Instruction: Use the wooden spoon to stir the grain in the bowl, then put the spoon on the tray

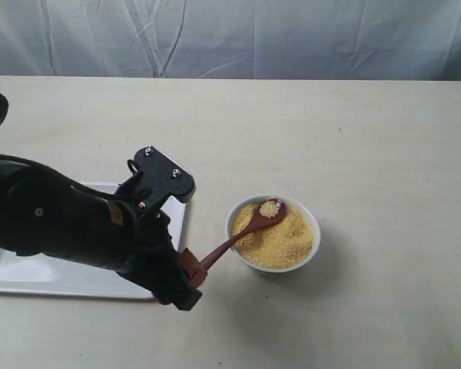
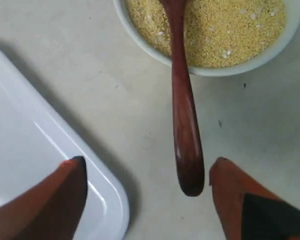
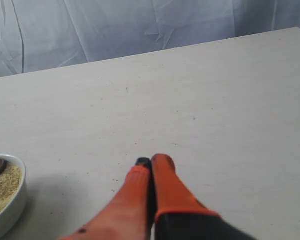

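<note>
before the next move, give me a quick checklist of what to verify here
1. left hand open, astride the handle end of the wooden spoon: ok
2. Spoon gripped: not ok, the jaws stand wide.
3. Spoon head on the grain, handle leaning over the rim of the bowl: ok
4. Bowl upright, no spill visible: ok
5. tray free for the spoon: cannot tell, the arm hides part of it.
6. right hand shut, apart from the bowl: ok
</note>
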{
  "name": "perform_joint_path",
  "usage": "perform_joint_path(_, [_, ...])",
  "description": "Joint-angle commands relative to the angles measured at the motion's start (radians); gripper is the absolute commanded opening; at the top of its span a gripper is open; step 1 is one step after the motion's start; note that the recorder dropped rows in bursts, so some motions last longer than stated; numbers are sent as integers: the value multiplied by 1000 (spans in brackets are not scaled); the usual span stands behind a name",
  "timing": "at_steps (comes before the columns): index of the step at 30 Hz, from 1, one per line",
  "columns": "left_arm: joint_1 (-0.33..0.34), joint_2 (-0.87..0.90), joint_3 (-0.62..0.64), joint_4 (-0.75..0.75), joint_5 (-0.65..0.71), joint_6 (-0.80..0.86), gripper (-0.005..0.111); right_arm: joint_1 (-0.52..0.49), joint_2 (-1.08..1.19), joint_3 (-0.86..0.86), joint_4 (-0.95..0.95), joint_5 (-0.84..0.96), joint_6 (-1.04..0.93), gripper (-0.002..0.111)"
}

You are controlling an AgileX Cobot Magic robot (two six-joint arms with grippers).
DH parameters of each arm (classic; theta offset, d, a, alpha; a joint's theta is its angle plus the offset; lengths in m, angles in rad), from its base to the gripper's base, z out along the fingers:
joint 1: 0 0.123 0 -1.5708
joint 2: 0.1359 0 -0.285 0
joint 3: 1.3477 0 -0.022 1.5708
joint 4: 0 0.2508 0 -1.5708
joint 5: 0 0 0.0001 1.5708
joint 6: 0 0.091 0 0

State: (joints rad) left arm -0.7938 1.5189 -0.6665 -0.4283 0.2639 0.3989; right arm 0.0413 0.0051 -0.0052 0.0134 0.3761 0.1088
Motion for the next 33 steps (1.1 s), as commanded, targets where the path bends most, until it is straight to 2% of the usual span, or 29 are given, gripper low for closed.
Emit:
perform_joint_path(1, [-6, 5, -10, -27, -13, 4, 68, -6, -5, 5, -1, -14, -2, 0])
perform_joint_path(11, [-6, 49, -77, -34, 27, 58, 68, -6, -5, 5, -3, -10, -2, 0])
perform_joint_path(22, [-6, 131, -80, -14, -25, 144, 68, -6, -5, 5, -1, -12, -2, 0])
perform_joint_path(28, [-6, 134, -80, 109, -87, 144, 68, -6, -5, 5, -1, -12, -2, 0])
perform_joint_path(33, [-6, 134, -80, 301, -137, 144, 68, -6, -5, 5, -1, -12, -2, 0])
